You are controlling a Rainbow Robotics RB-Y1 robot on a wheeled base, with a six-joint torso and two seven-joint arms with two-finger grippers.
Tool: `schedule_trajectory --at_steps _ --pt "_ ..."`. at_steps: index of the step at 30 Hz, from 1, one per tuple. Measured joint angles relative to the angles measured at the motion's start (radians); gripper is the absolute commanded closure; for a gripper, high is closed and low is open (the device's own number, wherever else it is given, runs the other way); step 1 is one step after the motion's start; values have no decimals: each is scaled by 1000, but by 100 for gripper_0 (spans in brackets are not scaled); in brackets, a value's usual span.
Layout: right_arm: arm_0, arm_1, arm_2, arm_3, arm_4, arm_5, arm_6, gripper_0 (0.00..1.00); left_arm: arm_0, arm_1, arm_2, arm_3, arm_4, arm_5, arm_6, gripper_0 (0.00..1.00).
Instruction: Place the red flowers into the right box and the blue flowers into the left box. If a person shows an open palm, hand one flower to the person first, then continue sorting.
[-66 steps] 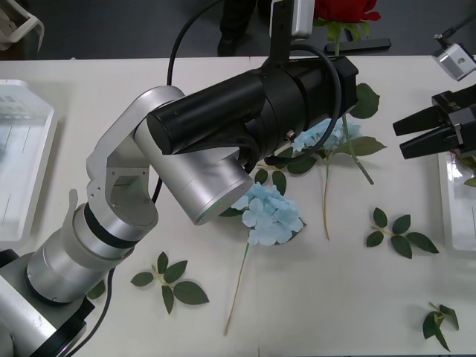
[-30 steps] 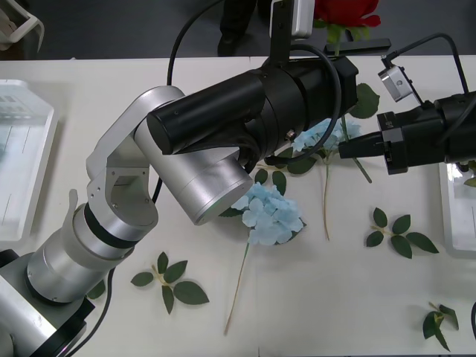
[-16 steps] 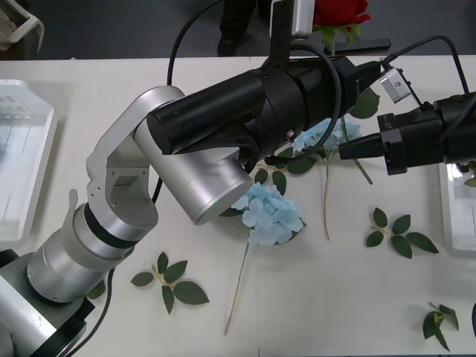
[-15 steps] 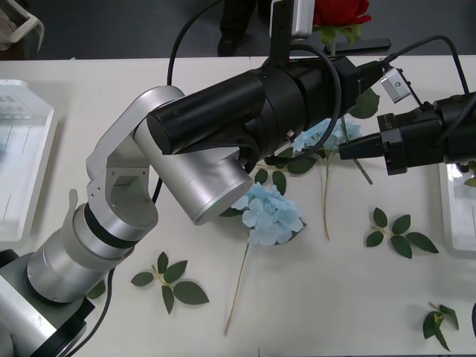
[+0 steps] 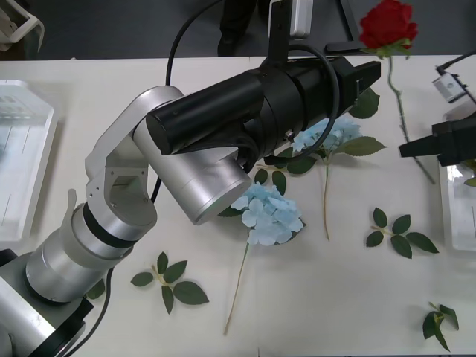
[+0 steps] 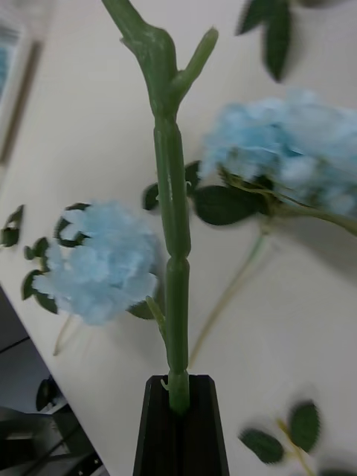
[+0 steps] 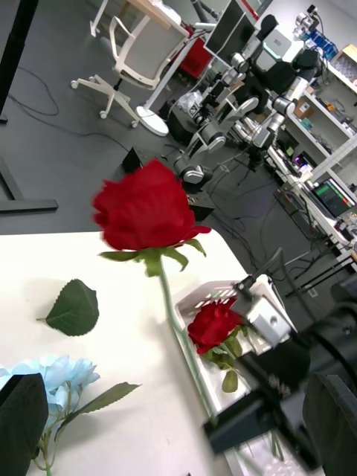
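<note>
My right gripper (image 5: 405, 149) is shut on the green stem of a red flower (image 5: 387, 24), held upright above the table's right side, just left of the right box (image 5: 454, 201). The right wrist view shows its black fingers (image 6: 160, 424) pinched on that stem (image 6: 171, 223). My left gripper (image 5: 363, 80) hangs open over the far middle, its fingers (image 7: 22, 416) apart and holding nothing. Two blue flowers (image 5: 274, 212) (image 5: 327, 134) lie on the table under the left arm. Another red flower (image 7: 216, 327) lies in the right box (image 7: 195, 299). The left box (image 5: 22, 163) stands at the far left.
Loose green leaf sprigs lie at the front left (image 5: 171, 279), at the right (image 5: 398, 234) and in the front right corner (image 5: 439, 320). A single leaf (image 7: 73, 306) lies near the far edge. My left arm (image 5: 201, 149) spans the table's middle.
The right gripper reached left and shut on the rose's stem, the left gripper's fingers spread, and the right gripper then carried the rose to the right.
</note>
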State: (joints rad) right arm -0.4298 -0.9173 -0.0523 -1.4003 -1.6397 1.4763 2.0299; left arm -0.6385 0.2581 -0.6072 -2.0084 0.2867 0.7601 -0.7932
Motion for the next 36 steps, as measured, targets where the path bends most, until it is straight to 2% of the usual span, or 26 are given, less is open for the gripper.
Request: schedule_trajectory --at_steps 3,9,14,17,20,25,31,36 --pt "0 -63 -27 54 102 0 -1 100 0 41 9 -35 92 20 0 0" --pt "0 -136 -110 222 263 4 -1 100 7 175 91 -233 306 237 0 0" --pt "1 -170 -162 332 405 14 -1 100 74 268 172 -388 417 433 0 0" --pt "1 -185 -163 383 462 17 -1 100 126 325 178 -433 441 549 0 0" --pt "2 -186 -163 428 528 19 0 100 187 374 178 -440 452 632 0 0" --pt "2 -186 -163 485 625 18 0 100 275 436 153 -440 448 693 0 0" --pt "2 -178 -163 510 698 -24 0 100 288 475 28 -426 341 754 0 0" --pt "2 -137 -163 511 763 -105 0 100 288 470 -120 -334 218 735 0 0"
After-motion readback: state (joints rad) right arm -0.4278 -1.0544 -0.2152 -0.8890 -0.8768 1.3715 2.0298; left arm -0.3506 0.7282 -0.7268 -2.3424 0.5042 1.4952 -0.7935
